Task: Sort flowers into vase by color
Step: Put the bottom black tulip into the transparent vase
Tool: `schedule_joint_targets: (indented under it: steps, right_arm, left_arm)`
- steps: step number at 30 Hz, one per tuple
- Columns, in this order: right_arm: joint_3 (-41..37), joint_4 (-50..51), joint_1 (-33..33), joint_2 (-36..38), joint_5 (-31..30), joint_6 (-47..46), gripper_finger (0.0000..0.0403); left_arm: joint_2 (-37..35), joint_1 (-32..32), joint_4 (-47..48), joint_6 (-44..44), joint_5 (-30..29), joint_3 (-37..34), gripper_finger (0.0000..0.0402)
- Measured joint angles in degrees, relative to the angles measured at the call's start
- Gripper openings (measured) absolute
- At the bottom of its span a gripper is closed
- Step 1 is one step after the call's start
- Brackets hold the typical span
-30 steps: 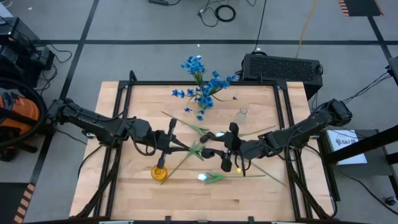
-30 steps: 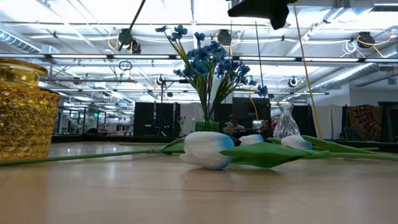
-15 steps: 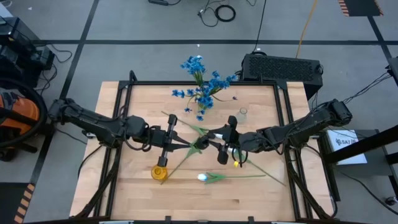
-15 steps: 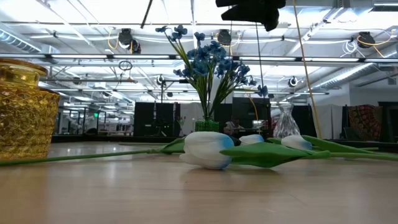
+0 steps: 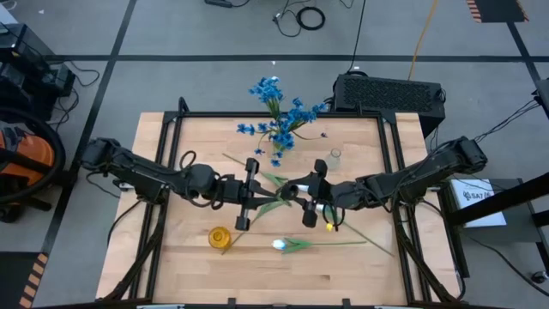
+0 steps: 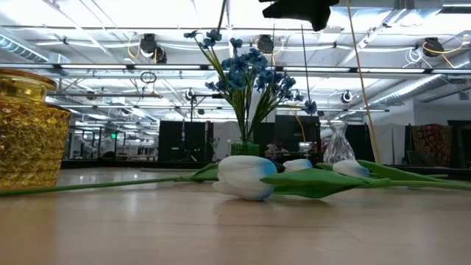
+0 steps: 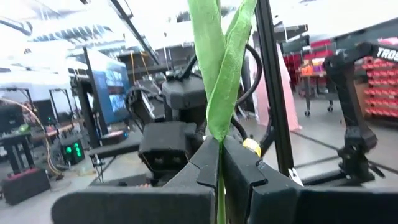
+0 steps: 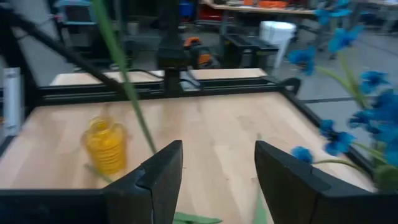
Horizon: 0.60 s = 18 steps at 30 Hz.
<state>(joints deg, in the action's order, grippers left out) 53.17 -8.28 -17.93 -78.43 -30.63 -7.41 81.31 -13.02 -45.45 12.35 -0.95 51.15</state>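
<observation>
Blue flowers (image 5: 279,120) stand in a small green vase (image 6: 245,149) at the table's far middle. A clear vase (image 5: 334,156) is to their right, and a yellow vase (image 5: 220,237) stands near left. A white tulip (image 5: 280,245) lies on its side on the table near the front. My left gripper (image 5: 262,196) is over the table's middle, shut on a green-stemmed flower (image 7: 219,62) whose bloom is out of view. My right gripper (image 5: 300,190) faces it closely, open, with nothing between its fingers (image 8: 163,171). My left gripper pinches the flower's green stem (image 7: 218,142) between its two fingers, just below where two long leaves (image 7: 214,43) fork. The fingers point toward the table's right and slant a little upward. The leaves rise past the fingertips, clear of the table.
More green stems and leaves (image 5: 279,182) lie crossed under and between the two grippers. A long stem (image 5: 347,243) runs right from the lying tulip. A black box (image 5: 390,93) sits behind the table's far right corner. The near part of the table has free room.
My left gripper has moved toward the table's right, closer to my right gripper, and has tipped its fingers upward. It stays shut on the stem, which has swung along with it.
</observation>
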Motion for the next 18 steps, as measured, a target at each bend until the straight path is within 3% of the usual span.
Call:
schedule_joint_targets:
  steps: [7, 18]
  right_arm:
    - [0.02, 4.17, -0.22, 2.96, 7.08, 0.84, 0.0192]
    - [0.02, 8.21, -0.22, 6.25, 7.01, 3.49, 0.0192]
  left_arm:
    - [1.83, 0.36, -7.0, 0.09, 0.02, -0.01, 0.0012]
    - [8.92, 2.92, -14.3, -1.98, -0.78, 1.96, 0.0012]
